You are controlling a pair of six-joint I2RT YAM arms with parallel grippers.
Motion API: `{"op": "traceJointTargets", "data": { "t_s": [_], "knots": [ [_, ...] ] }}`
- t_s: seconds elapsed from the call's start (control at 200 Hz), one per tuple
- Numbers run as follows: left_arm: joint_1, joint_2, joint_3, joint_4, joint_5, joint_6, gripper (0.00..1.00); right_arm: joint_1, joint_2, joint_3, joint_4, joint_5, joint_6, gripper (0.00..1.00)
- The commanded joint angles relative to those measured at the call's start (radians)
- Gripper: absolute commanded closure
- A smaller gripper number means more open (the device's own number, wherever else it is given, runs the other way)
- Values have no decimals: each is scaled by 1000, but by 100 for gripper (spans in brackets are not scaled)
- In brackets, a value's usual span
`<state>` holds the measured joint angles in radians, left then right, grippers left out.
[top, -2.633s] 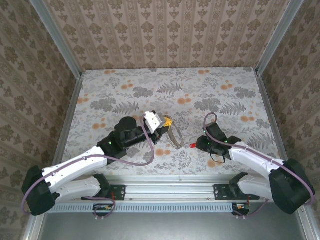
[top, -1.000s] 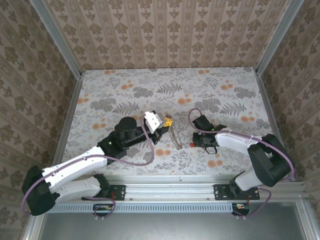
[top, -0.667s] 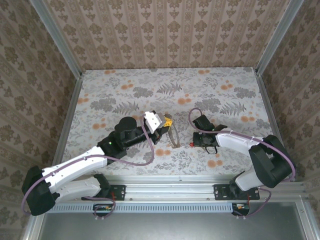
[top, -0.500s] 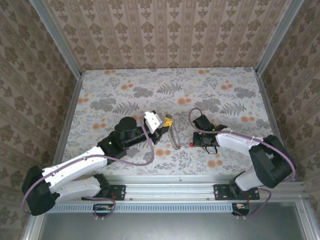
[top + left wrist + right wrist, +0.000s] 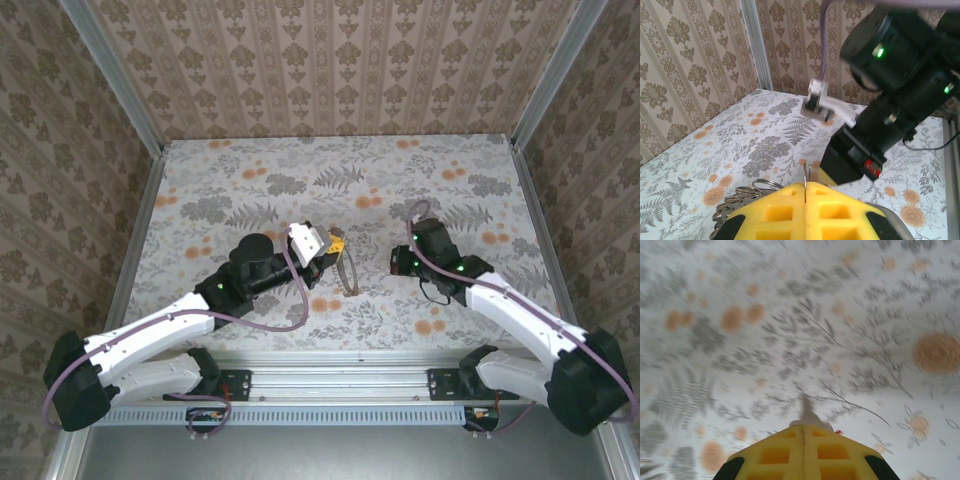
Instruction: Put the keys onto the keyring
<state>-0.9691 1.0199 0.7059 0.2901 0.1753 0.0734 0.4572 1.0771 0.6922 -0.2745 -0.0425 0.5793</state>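
Left gripper pinches the top of the keyring, and the thin loop trails toward the near edge over the floral table. Right gripper sits near the ring's right side, not touching it. Its finger gap is unreadable from above.

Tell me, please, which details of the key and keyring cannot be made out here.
- key: right wrist view, motion-blurred, mostly buried in the shut right gripper.
- keyring: left wrist view, its lower part hidden behind the left gripper.
- Top view: the key is too small to pick out at the right gripper.
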Motion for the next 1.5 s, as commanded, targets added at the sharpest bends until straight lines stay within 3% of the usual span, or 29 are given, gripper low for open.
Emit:
{"op": "traceJointTargets", "data": {
  "t_s": [0.0, 0.375, 0.615, 0.905, 1.495],
  "knots": [
    [-5, -18, 18, 17, 6, -8, 100, -28, -80, -5, 121, -153, 5, 100],
    [-6, -34, 39, -43, 66, 41, 100, -168, -221, -96, 533, -565, 159, 100],
    [-7, -24, 49, -61, 93, 58, 100, -177, -248, -106, 588, -728, 175, 100],
    [-7, 10, 41, -41, 127, 56, 100, -173, -271, -119, 561, -786, 174, 100],
    [-9, 54, 56, -6, 121, 11, 100, -36, -252, -68, 427, -723, 35, 100]
  ]
}}
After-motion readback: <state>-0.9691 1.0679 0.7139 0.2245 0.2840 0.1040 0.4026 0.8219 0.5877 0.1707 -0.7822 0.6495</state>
